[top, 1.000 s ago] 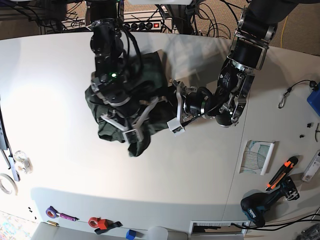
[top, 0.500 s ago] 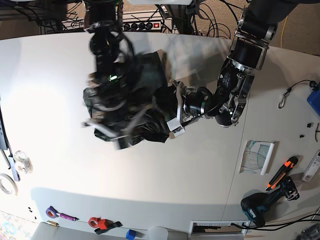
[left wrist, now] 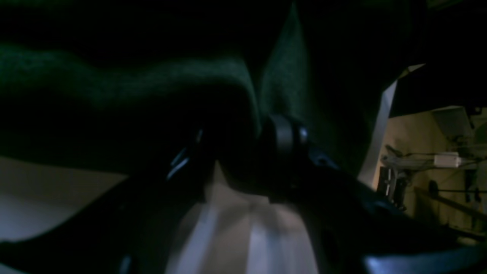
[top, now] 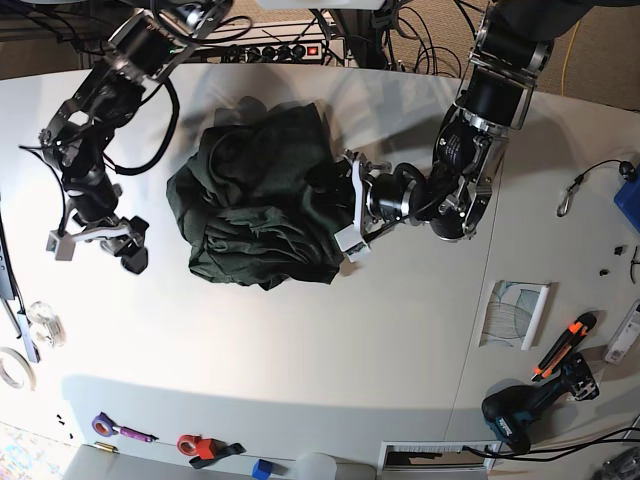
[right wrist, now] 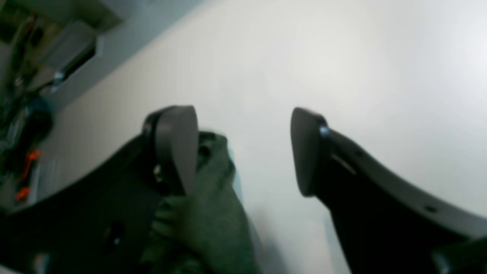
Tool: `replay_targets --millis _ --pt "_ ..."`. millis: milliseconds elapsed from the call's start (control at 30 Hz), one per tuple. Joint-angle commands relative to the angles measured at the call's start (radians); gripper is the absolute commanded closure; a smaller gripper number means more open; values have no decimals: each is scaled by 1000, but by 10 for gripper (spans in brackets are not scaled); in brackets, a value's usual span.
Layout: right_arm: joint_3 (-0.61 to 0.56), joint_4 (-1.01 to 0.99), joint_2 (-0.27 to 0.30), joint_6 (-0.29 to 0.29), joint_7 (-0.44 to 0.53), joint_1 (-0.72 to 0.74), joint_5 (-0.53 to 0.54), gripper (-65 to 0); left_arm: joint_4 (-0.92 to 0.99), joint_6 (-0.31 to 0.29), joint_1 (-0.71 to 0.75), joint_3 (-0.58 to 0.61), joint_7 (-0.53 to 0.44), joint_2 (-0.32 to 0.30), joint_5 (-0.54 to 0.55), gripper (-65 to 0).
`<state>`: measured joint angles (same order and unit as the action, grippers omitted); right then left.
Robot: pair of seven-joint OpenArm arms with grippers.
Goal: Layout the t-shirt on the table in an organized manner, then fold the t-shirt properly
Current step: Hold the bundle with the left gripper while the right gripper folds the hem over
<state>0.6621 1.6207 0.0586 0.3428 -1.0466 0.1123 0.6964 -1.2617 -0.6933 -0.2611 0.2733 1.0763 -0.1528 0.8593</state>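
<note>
- The pale grey desk (top: 300,340) fills the base view. No brand or lettering on it, or on anything lying on it, is large enough to read.
- The t-shirt (top: 255,205) is plain dark green with no visible print. It lies crumpled in a rounded heap of deep folds on the far middle of the desk, not spread out.
- The left end effector (top: 350,210) is at the heap's edge on the side of its own arm. The left wrist view is very dark, but its fingers (left wrist: 285,139) are drawn in on a thick fold of green cloth that fills the gap between them.
- The right end effector (top: 98,248) hangs over bare desk, well apart from the heap on the other side. Its fingers (right wrist: 179,144) are spread wide with nothing between them. In the right wrist view, a blurred piece of green cloth shows beyond the gap between the fingers.
- A black and teal cordless drill (top: 520,415) lies near the desk's front corner, on the left arm's side.
- A paper sheet (top: 515,312) with a teal line drawing lies just beyond the drill. Its print is too small to read.
- An orange and black utility knife (top: 565,345) lies beside the sheet.
- A silver carabiner (top: 572,192) on a dark cord lies further back, towards that same edge.
</note>
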Motion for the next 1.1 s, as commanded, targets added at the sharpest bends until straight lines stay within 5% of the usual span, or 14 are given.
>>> replay_targets --millis 0,200,500,567,667,700,1067 --pt "0 -36 28 17 18 38 60 -378 -15 -5 -18 -2 0 3 8 -206" --pt "-3 -303 55 98 -63 143 145 -378 -15 -5 -19 -2 -22 3 8 -206" --pt "-164 -404 55 113 -85 168 141 -377 -15 -5 -18 -2 -20 3 8 -206" --pt "-197 -404 55 115 -84 171 141 -307 -15 -5 -18 -2 -18 3 8 -206" --pt "-221 -403 55 145 -85 174 146 -46 -15 -5 -18 -2 -18 2 8 -206" --pt "-220 -401 55 156 -89 174 158 -4 -15 -5 -18 -2 -18 2 8 -206" --pt "-199 -96 49 185 -350 138 246 0 -15 -5 -19 -2 -24 3 -36 -206"
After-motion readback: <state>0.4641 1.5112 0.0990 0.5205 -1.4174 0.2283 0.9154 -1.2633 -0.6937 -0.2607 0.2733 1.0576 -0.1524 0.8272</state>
